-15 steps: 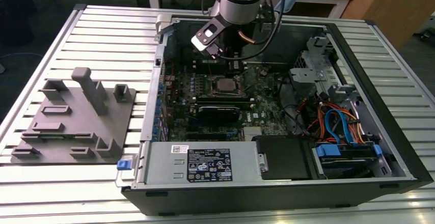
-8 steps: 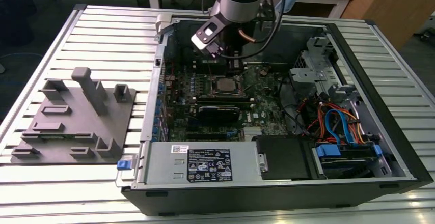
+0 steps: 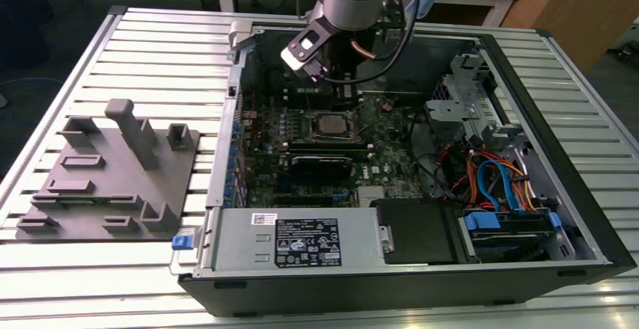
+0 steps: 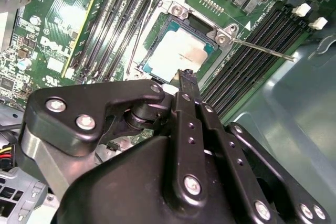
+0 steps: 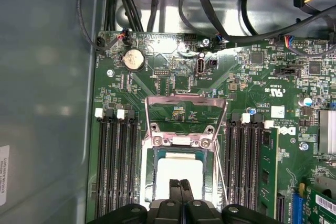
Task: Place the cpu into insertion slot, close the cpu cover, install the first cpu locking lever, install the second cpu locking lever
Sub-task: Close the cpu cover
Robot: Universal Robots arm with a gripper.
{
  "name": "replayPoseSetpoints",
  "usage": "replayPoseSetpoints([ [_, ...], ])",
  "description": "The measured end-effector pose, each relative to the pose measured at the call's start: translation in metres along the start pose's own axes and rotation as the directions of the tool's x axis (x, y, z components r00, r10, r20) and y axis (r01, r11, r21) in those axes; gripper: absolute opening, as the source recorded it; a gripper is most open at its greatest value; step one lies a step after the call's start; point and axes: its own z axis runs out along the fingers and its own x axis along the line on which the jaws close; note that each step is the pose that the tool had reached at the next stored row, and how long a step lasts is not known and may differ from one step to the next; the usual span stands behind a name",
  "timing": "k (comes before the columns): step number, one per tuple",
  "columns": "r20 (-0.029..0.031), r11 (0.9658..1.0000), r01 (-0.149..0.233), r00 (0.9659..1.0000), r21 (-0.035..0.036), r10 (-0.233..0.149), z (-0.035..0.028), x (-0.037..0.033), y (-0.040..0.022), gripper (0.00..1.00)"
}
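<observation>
The gripper point(image 5: 181, 184) has its jaws fully closed, fingertip against fingertip with nothing between them; the tips sit at one edge of the cpu point(image 5: 180, 169). The cpu lies flat, metal top up, in the insertion slot point(image 4: 199, 24), its edges square to the black memory slots point(image 5: 113, 166) on both sides, with the cpu cover point(image 5: 178, 140) standing open beyond it. Thin wire levers point(image 4: 262, 50) stand clear of the socket, unlatched.
</observation>
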Motion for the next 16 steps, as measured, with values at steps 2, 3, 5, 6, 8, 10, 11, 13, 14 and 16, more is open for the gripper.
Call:
replayPoseSetpoints([
  [2, 0.0002, 1.0000, 0.000, 1.0000, 0.0001, 0.000, -0.0002, 0.0000, 0.0000, 0.10],
  [3, 0.0002, 1.0000, 0.000, 1.0000, 0.0001, 0.000, -0.0002, 0.0000, 0.0000, 0.10],
  [5, 0.0002, 1.0000, 0.000, 1.0000, 0.0001, 0.000, -0.0002, -0.0001, 0.0003, 0.10],
  [6, 0.0003, 1.0000, 0.000, 1.0000, 0.0002, 0.000, -0.0002, -0.0001, 0.0005, 0.10],
  [8, 0.0002, 1.0000, 0.000, 1.0000, 0.0001, 0.000, -0.0001, 0.0000, 0.0010, 0.10],
  [10, 0.0002, 1.0000, 0.000, 1.0000, 0.0001, 0.000, -0.0002, 0.0000, 0.0011, 0.10],
  [11, 0.0001, 1.0000, 0.000, 1.0000, 0.0000, 0.000, -0.0002, 0.0000, 0.0011, 0.10],
  [13, 0.0003, 1.0000, 0.000, 1.0000, 0.0001, 0.000, -0.0008, 0.0000, 0.0011, 0.10],
  [14, 0.0002, 1.0000, 0.000, 1.0000, 0.0001, 0.000, -0.0009, 0.0000, 0.0011, 0.10],
  [16, 0.0004, 1.0000, 0.000, 1.0000, 0.0001, 0.000, -0.0015, 0.0000, 0.0011, 0.10],
])
